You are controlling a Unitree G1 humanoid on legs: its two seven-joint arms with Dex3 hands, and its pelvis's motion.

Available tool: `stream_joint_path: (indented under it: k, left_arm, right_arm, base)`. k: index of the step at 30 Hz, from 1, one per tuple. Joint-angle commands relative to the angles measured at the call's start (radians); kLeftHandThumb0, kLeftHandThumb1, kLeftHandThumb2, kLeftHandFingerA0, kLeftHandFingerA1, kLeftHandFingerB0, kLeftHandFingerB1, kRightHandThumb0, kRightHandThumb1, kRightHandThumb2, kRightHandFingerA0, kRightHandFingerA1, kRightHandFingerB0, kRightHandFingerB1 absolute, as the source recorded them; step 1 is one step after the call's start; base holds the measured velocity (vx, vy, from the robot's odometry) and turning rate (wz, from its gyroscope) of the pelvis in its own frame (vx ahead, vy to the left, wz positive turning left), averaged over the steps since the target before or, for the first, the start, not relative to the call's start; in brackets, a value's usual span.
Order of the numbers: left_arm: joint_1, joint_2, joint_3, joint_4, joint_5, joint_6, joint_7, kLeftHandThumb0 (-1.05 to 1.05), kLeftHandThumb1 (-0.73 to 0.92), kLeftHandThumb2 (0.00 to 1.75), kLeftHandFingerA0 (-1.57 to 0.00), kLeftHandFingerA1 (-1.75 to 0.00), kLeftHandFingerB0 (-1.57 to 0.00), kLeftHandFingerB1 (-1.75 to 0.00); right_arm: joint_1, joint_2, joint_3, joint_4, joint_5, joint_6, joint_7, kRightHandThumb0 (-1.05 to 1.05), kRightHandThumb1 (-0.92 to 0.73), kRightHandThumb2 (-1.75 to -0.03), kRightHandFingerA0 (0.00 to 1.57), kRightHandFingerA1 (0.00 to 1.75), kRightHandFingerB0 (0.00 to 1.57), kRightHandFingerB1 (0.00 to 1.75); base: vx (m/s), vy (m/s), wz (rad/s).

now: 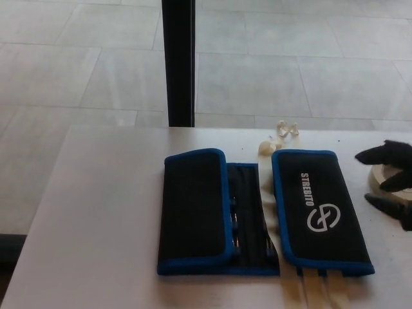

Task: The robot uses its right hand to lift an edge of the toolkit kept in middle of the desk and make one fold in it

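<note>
The black toolkit (257, 212) with blue trim lies flat in the middle of the white desk (103, 219). Its left flap (193, 209) and right flap (318, 209), which bears a white logo, are both folded inward, leaving a narrow strip of tool pockets (248, 215) showing between them. My right hand (391, 180) hovers at the right edge of the view, off the toolkit, with its fingers spread apart and holding nothing. My left hand is not in view.
A roll of beige tape (386, 177) sits on the desk under my right hand. Beige straps (315, 290) poke out from under the toolkit at the front, and small beige clips (283, 132) lie behind it. A black post (178, 61) stands beyond the desk's far edge.
</note>
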Motion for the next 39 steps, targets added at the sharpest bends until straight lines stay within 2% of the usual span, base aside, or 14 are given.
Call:
stream_joint_path:
  k: [1, 2, 12, 17, 19, 22, 23, 27, 28, 29, 31, 34, 36, 39]
  left_arm:
    - [0.003, 0.029, -0.010, 0.006, 0.017, 0.028, 0.008, -0.72, 0.51, 0.94, -0.71, -0.73, -0.45, -0.60]
    - [0.003, 0.027, -0.007, 0.006, 0.014, 0.025, 0.006, -0.74, 0.66, 0.60, -0.75, -0.71, -0.50, -0.50]
    - [0.001, 0.014, 0.001, 0.005, 0.003, 0.024, 0.011, -0.72, 0.67, 0.60, -0.75, -0.69, -0.45, -0.47]
    - [0.000, 0.013, 0.007, 0.007, -0.004, 0.030, 0.005, -0.73, 0.67, 0.59, -0.74, -0.68, -0.46, -0.47]
    - [0.001, 0.009, 0.002, 0.008, 0.002, 0.028, 0.013, -0.73, 0.67, 0.60, -0.74, -0.71, -0.46, -0.49]
    - [0.008, 0.005, -0.003, 0.005, 0.007, 0.020, 0.018, -0.72, 0.68, 0.60, -0.76, -0.73, -0.44, -0.49]
    - [0.013, 0.004, -0.001, 0.006, 0.004, 0.020, 0.011, -0.73, 0.67, 0.60, -0.71, -0.66, -0.43, -0.48]
    - [0.035, 0.004, 0.009, 0.008, -0.005, 0.003, -0.006, -0.72, 0.67, 0.60, -0.72, -0.70, -0.44, -0.47]
    - [0.037, 0.003, 0.009, 0.006, -0.006, 0.011, -0.001, -0.72, 0.51, 0.94, -0.69, -0.76, -0.43, -0.59]
    - [0.038, 0.001, 0.012, 0.008, -0.008, 0.012, 0.002, -0.72, 0.67, 0.61, -0.75, -0.73, -0.44, -0.48]
    - [0.038, 0.000, 0.011, 0.006, -0.006, 0.007, 0.003, -0.73, 0.67, 0.60, -0.74, -0.70, -0.38, -0.44]
    - [0.019, -0.004, 0.008, 0.007, -0.003, 0.012, 0.017, -0.76, 0.66, 0.60, -0.73, -0.67, -0.44, -0.47]
    - [0.018, -0.002, 0.010, 0.007, -0.005, 0.013, 0.016, -0.72, 0.67, 0.60, -0.70, -0.64, -0.44, -0.47]
    - [0.017, -0.005, 0.032, 0.006, -0.029, 0.016, 0.004, -0.71, 0.68, 0.60, -0.69, -0.66, -0.42, -0.46]
  right_arm:
    - [-0.022, -0.096, -0.371, -0.024, 0.231, 0.150, 0.084, -0.33, -0.67, -0.59, 0.64, 0.49, 0.46, 0.41]
    - [-0.027, -0.104, -0.414, 0.009, 0.249, 0.145, 0.089, -0.32, -0.66, -0.59, 0.61, 0.48, 0.46, 0.41]
    - [-0.035, -0.144, -0.875, 0.334, 0.369, 0.189, -0.110, -0.54, -0.56, -0.58, 0.89, 0.59, 0.68, 0.45]
    - [0.049, -0.083, -1.051, 0.550, 0.414, 0.024, -0.277, -0.64, -0.61, -0.59, 0.85, 0.85, 0.54, 0.63]
    - [0.084, -0.069, -1.080, 0.627, 0.418, -0.046, -0.297, -0.67, -0.65, -0.59, 0.70, 1.03, 0.52, 0.68]
    - [0.095, -0.050, -1.148, 0.733, 0.471, -0.100, -0.328, -0.65, -0.61, -0.59, 0.82, 0.96, 0.53, 0.64]
    - [0.117, -0.018, -1.184, 0.729, 0.496, -0.112, -0.329, -0.68, -0.65, -0.60, 0.67, 1.01, 0.36, 0.64]
    - [0.147, 0.049, -1.239, 0.792, 0.510, -0.179, -0.412, -0.71, -0.71, -0.62, 0.60, 0.91, 0.40, 0.59]
    - [0.130, 0.069, -1.279, 0.793, 0.542, -0.188, -0.438, -0.73, -0.69, -0.61, 0.55, 0.92, 0.43, 0.65]
    - [0.123, 0.084, -1.299, 0.794, 0.555, -0.200, -0.447, -0.72, -0.71, -0.62, 0.57, 1.08, 0.44, 0.68]
    - [0.115, 0.121, -1.319, 0.818, 0.555, -0.255, -0.472, -0.71, -0.75, -0.63, 0.66, 1.26, 0.46, 0.77]
    - [0.088, 0.135, -1.353, 0.844, 0.564, -0.235, -0.503, -0.71, -0.73, -0.62, 0.58, 1.12, 0.35, 0.73]
    - [0.067, 0.169, -1.408, 0.817, 0.609, -0.222, -0.503, -0.68, -0.73, -0.67, 0.61, 1.50, 0.25, 0.79]
    - [0.054, 0.162, -1.453, 0.841, 0.626, -0.172, -0.541, -0.70, -0.72, -0.67, 0.69, 1.57, 0.31, 1.01]
  base:
    - [0.00, 0.000, 0.00]
    - [0.00, 0.000, 0.00]
    - [0.00, 0.000, 0.00]
    - [0.00, 0.000, 0.00]
    - [0.00, 0.000, 0.00]
    - [0.00, 0.000, 0.00]
    - [0.00, 0.000, 0.00]
    - [0.00, 0.000, 0.00]
    - [0.00, 0.000, 0.00]
    - [0.00, 0.000, 0.00]
    - [0.00, 0.000, 0.00]
    - [0.00, 0.000, 0.00]
    - [0.00, 0.000, 0.00]
    - [0.00, 0.000, 0.00]
